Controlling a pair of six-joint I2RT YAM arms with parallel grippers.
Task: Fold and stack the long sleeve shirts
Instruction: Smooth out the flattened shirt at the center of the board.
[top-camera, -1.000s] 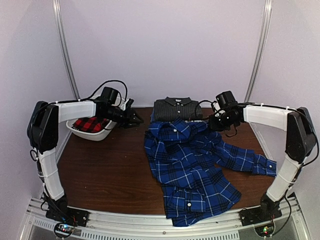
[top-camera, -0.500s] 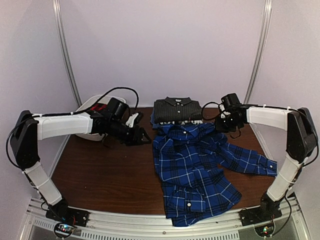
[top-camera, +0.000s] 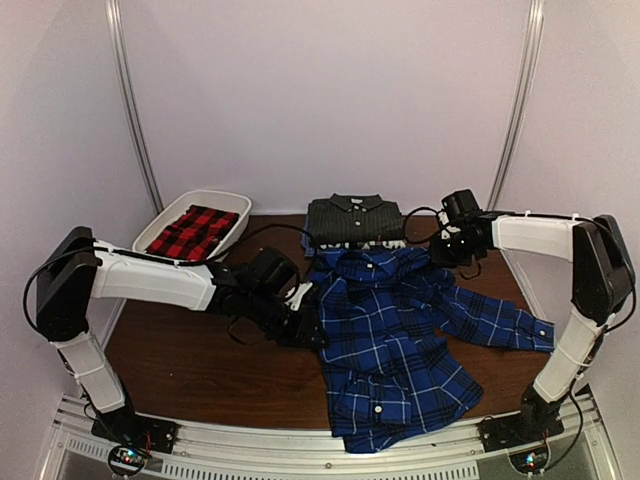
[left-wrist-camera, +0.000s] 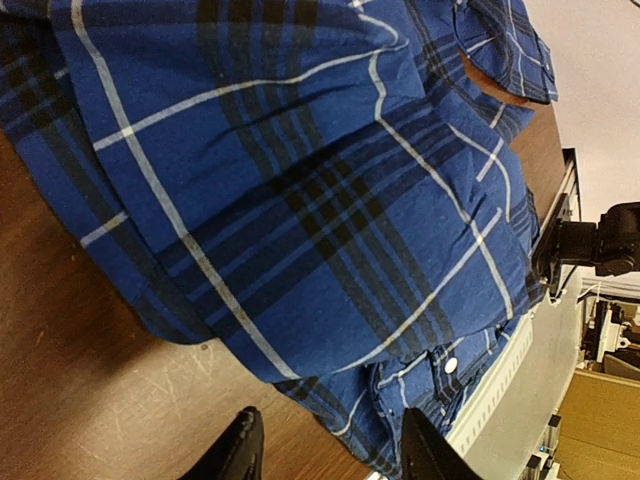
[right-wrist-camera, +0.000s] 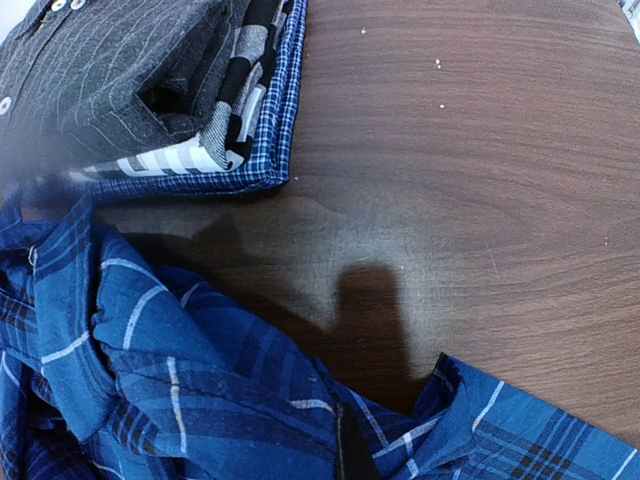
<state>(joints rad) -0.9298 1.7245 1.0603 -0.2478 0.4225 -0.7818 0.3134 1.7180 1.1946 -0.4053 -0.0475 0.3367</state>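
Five shirts show: the blue plaid shirt (top-camera: 400, 340) lies spread and rumpled on the desk (top-camera: 200, 350), the charcoal striped shirt (top-camera: 352, 220) sits folded on two more just behind it, and the red plaid shirt (top-camera: 190, 232) lies in the tub (top-camera: 215, 195) well to its left. The left end effector (top-camera: 303, 330) hovers at its left edge, jaws apart and empty. The right end effector (top-camera: 452, 245) is closed by its far right shoulder. Folding seems barely begun; next the left must pinch that edge.
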